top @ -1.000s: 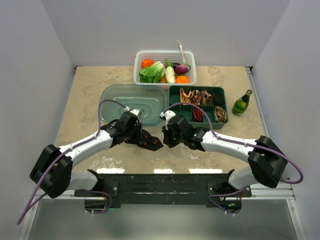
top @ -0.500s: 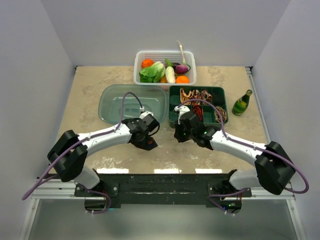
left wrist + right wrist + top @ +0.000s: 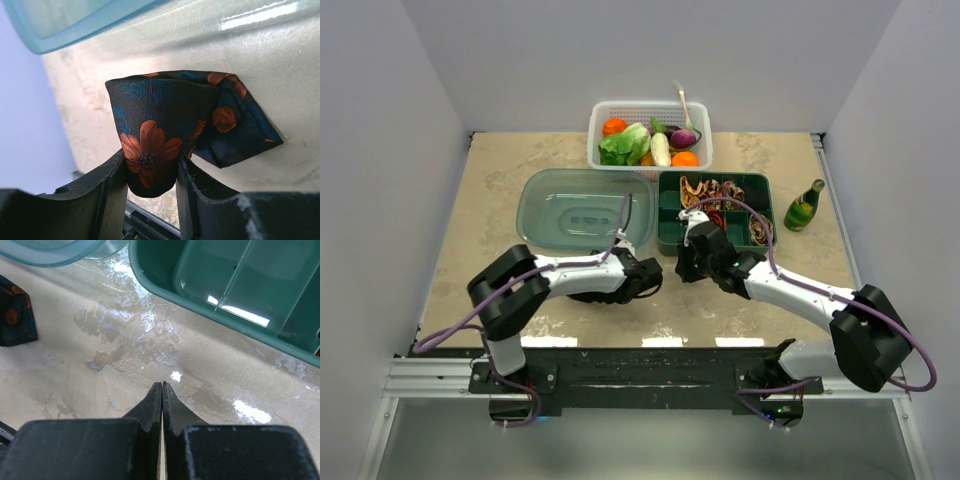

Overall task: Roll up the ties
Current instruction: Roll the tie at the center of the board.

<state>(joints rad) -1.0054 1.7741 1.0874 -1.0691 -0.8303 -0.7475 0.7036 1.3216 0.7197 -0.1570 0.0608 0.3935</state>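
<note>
1. Nearest, close to the front edge of the beige table (image 3: 490,180) and about midway across, the left gripper (image 3: 150,170) pinches a black tie (image 3: 170,120) with orange flowers. The tie is folded into a short bundle. The jaws stand narrow, clamped on the lower fold of the cloth.
2. Just right of it, the right gripper (image 3: 162,386) points down at bare tabletop with its jaws pressed fully together, holding nothing. In its wrist view the black tie sits at the left edge, apart from its tips.
3. Beyond the left gripper lies a translucent blue-green tub (image 3: 535,195), left of centre.
4. Just beside the tub on the right is a dark green divided tray (image 3: 666,240). A tan rolled tie (image 3: 760,229) fills its near right compartment, a red rolled tie (image 3: 717,226) sits in the middle, and more patterned ties (image 3: 705,190) lie along the far row.
5. A green bottle (image 3: 804,206) stands upright right of the tray.
6. Farthest, by the back wall, a white basket (image 3: 597,112) holds vegetables.
</note>
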